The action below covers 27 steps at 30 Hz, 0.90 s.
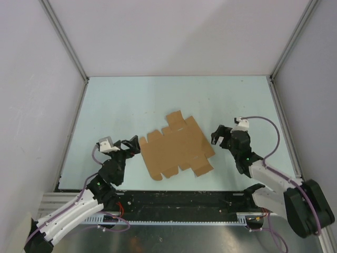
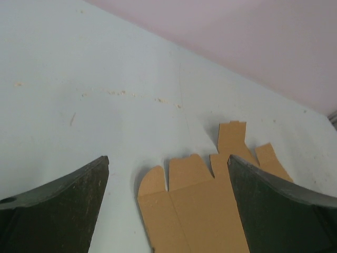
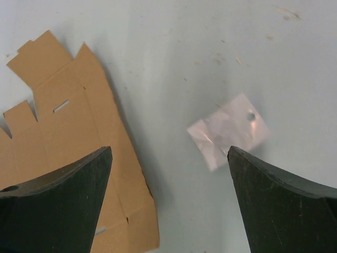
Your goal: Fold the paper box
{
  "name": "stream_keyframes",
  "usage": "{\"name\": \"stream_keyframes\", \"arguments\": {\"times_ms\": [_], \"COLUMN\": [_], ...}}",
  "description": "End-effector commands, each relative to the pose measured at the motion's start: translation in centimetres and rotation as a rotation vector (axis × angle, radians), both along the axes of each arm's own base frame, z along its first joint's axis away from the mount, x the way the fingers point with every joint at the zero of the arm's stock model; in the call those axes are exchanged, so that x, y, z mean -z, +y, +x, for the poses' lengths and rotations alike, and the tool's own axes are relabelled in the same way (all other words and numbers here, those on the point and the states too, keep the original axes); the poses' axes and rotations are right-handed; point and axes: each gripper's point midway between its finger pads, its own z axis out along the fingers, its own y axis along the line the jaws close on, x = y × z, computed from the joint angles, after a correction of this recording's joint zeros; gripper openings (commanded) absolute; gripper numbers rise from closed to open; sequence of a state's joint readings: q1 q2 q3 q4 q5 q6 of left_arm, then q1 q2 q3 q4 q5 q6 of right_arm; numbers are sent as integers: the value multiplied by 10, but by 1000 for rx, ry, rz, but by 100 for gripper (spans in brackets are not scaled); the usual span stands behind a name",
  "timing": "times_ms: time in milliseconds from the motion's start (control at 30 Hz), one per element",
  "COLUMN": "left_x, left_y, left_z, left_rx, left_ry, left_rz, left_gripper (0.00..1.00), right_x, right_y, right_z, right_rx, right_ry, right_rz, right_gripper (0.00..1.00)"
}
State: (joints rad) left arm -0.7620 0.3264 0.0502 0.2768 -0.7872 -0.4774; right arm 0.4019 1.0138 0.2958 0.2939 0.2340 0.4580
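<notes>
The paper box (image 1: 176, 147) lies flat and unfolded on the pale table, a tan die-cut sheet with tabs and crease lines. My left gripper (image 1: 130, 144) hovers open at the sheet's left edge. In the left wrist view the sheet (image 2: 195, 211) runs between and under the dark fingers (image 2: 63, 205), with nothing gripped by that gripper (image 2: 167, 158). My right gripper (image 1: 220, 136) stands open just right of the sheet. In the right wrist view the sheet (image 3: 68, 132) lies under the left finger, and bare table shows between the tips of that gripper (image 3: 169, 149).
A pale shiny square patch (image 3: 229, 129) lies on the table by the right gripper's right finger. White walls with metal corner posts (image 1: 66, 42) enclose the table on three sides. A black rail (image 1: 179, 200) runs along the near edge.
</notes>
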Motion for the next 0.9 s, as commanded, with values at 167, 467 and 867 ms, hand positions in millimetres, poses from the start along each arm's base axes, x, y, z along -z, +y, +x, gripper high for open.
{"name": "stream_keyframes", "arguments": {"times_ms": [167,467,867], "left_x": [18,17,10], "left_y": [-34,-46,-43], "left_z": [7,12,6], "left_rx": [166,205,217], "left_ry": [37,32,-19], "left_rz": [162,196,164], "left_gripper": [100,100,100], "right_x": [-31,-14,8], "right_y": [42,60,75], "right_z": [49,66,85], "right_rx": [-228,-354,-418], "right_ry": [-102,-74,42], "right_rz": [-38,-5,68], "right_gripper": [94,91,87]}}
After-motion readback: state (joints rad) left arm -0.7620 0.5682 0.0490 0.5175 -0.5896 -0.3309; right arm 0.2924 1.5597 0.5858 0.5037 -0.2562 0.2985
